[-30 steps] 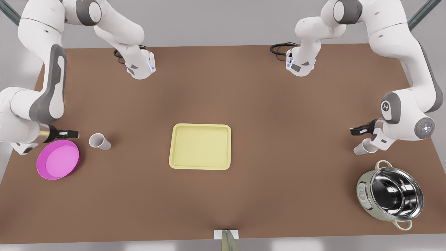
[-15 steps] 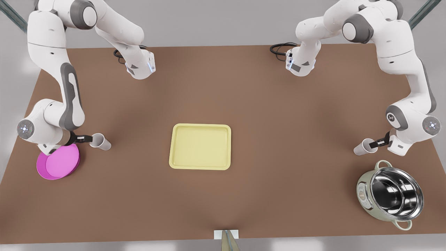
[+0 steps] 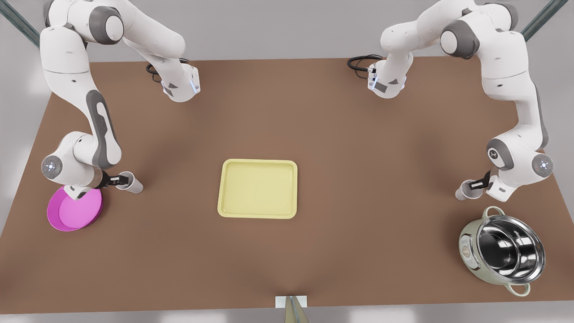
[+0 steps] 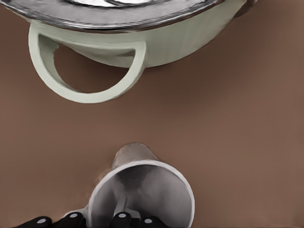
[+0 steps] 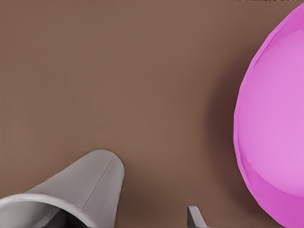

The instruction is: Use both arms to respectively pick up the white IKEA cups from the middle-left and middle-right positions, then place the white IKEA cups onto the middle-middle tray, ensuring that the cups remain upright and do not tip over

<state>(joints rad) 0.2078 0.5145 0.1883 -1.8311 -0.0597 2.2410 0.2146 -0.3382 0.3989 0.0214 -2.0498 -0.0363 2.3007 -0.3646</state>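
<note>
Both arms are at the grasping step, and each cup stands upright on the table, well apart from the tray [image 3: 259,163] in the middle. The left gripper [image 3: 477,184] is at the rim of the cup [image 3: 463,193] on the front view's right, near the pot [image 3: 502,251]. In the left wrist view the black tips sit right at this cup's rim [image 4: 142,166], but I cannot tell if the gripper is wide or already closed on the wall. The right gripper [image 3: 117,180] is at the rim of the other cup [image 3: 133,185] on the front view's left, just beside the plate [image 3: 74,211]. Its state I also cannot tell. To do this step well, I think each gripper should close slowly and evenly, so that the light cup is not pushed sideways before it is held. The grip should be firm enough that the cup does not swing. Then the lift should go straight up, keeping the wrist level, before any move toward the tray. The left arm should take care of the pot handle [image 4: 85,71], which is close to its cup.
</note>
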